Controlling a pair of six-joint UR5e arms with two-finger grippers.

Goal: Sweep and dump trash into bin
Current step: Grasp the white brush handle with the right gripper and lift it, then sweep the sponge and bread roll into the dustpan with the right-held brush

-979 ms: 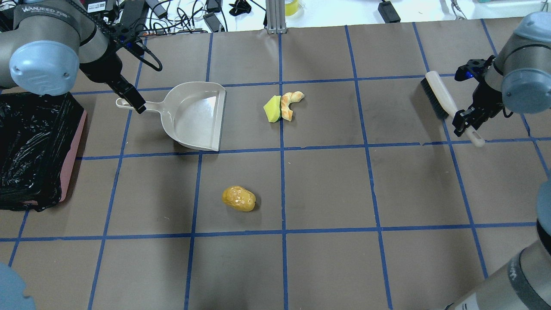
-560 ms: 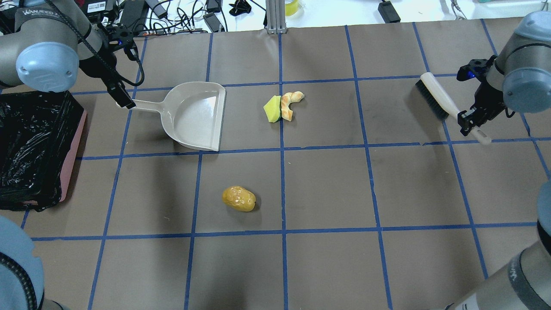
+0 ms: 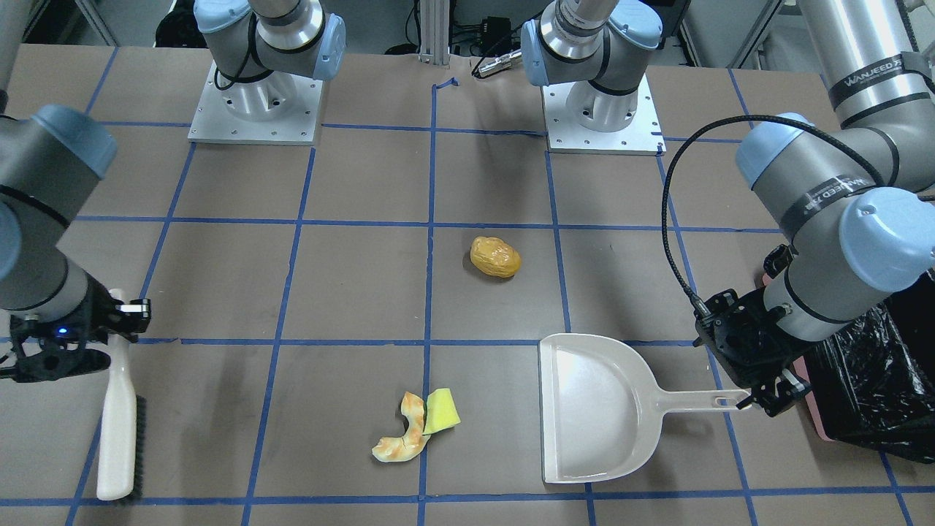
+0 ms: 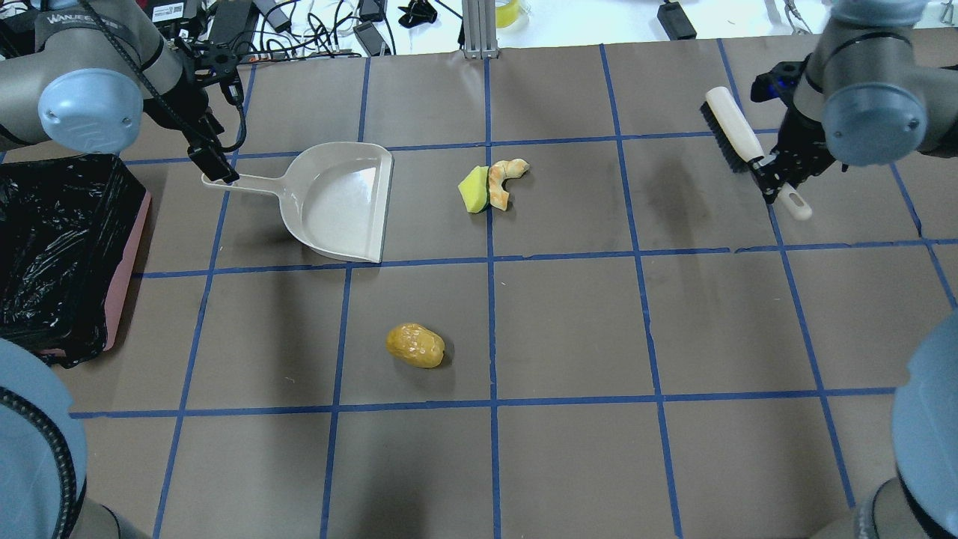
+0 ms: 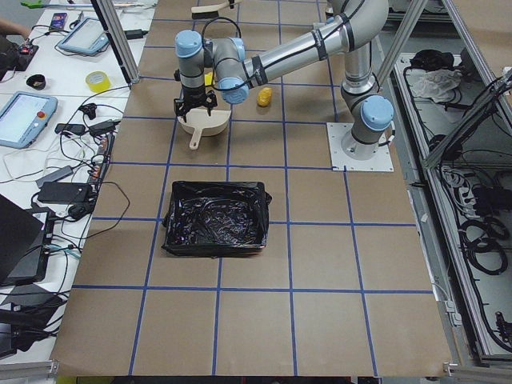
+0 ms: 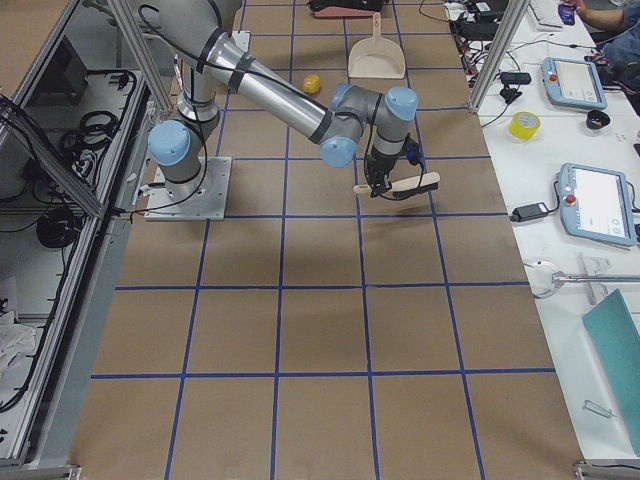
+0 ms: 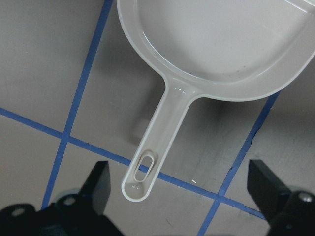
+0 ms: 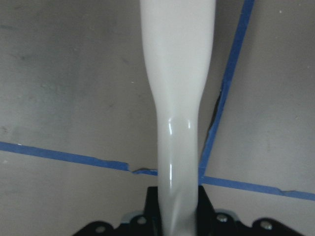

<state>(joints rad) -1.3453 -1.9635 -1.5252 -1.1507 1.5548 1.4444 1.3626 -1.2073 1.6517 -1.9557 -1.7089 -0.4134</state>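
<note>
Left gripper [image 4: 218, 171] near black-lined pink bin [image 4: 123, 269]

The table [image 4: 569, 322] is covered in brown sheeting crossed by blue tape lines [image 4: 490, 299] into squares. A cream dustpan [image 4: 337, 202] lies on it, the tip of its handle well below the spread fingers of the left gripper [image 4: 219, 174], its pan reaching away from that gripper toward the table's middle. Past the pan's mouth, between the left gripper and the right gripper [image 4: 771, 180], a yellow-green sponge block [image 4: 474, 191] touches a curved pastry piece [image 4: 505, 180]. A golden potato-like lump [image 4: 415, 345] sits alone, well apart from both grippers, on the robot's side of them. The black-lined pink bin [image 4: 123, 277] stands near the left gripper, on its outer side.
</note>
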